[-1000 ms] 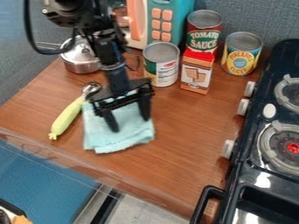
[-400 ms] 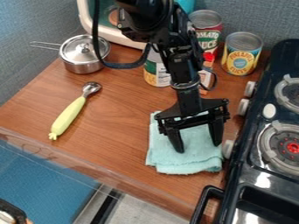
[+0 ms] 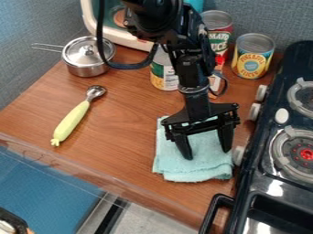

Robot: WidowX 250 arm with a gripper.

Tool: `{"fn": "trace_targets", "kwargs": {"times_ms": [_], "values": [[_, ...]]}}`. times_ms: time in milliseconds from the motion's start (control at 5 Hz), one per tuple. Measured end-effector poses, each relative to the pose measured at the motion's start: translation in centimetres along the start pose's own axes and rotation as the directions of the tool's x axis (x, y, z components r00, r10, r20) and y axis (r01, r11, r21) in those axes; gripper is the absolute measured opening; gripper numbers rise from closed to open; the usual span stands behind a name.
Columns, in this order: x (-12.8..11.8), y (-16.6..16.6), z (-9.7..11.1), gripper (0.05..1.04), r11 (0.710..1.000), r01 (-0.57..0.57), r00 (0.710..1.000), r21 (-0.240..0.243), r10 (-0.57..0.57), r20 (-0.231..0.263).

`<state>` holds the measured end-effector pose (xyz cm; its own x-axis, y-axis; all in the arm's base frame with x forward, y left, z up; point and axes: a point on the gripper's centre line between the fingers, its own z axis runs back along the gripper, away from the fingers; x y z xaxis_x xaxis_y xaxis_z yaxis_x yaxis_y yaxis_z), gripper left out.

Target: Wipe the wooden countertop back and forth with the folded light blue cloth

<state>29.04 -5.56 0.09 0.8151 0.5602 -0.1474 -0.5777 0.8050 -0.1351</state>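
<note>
The black gripper (image 3: pixel 207 154) hangs over the right part of the wooden counter, close to the stove's knobs. Its two fingers stand wide apart, with both tips at a folded light-teal cloth (image 3: pixel 194 168) that lies under them. Whether the tips press on the cloth, I cannot tell. Left of the cloth is a yellow-green handled scoop (image 3: pixel 73 119) with a metal head, lying at a slant on the counter.
A lidded metal pot (image 3: pixel 87 57) stands at the back left. Cans, including a pineapple can (image 3: pixel 253 55), and a small carton (image 3: pixel 216 81) stand behind the gripper. A dark stove (image 3: pixel 269 176) borders the counter's right side.
Between the oldest frame and the middle one, the gripper and the cloth moved right, from beside the scoop to near the stove. Since then the arm has hardly moved.
</note>
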Motion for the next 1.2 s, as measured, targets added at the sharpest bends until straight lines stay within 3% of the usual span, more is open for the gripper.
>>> {"fn": "trace_targets", "kwargs": {"times_ms": [200,800,1000,1200], "values": [[1.2,1.8,0.4,1.001,0.999,-0.025,0.999,0.040,0.023,0.039],[2.9,4.3,1.1,1.001,0.992,-0.061,0.995,0.110,0.052,0.083],[2.9,4.6,1.6,1.001,0.991,-0.054,0.996,0.120,0.045,0.081],[2.1,4.4,4.2,1.000,0.995,-0.048,0.996,0.090,0.041,0.077]]}}
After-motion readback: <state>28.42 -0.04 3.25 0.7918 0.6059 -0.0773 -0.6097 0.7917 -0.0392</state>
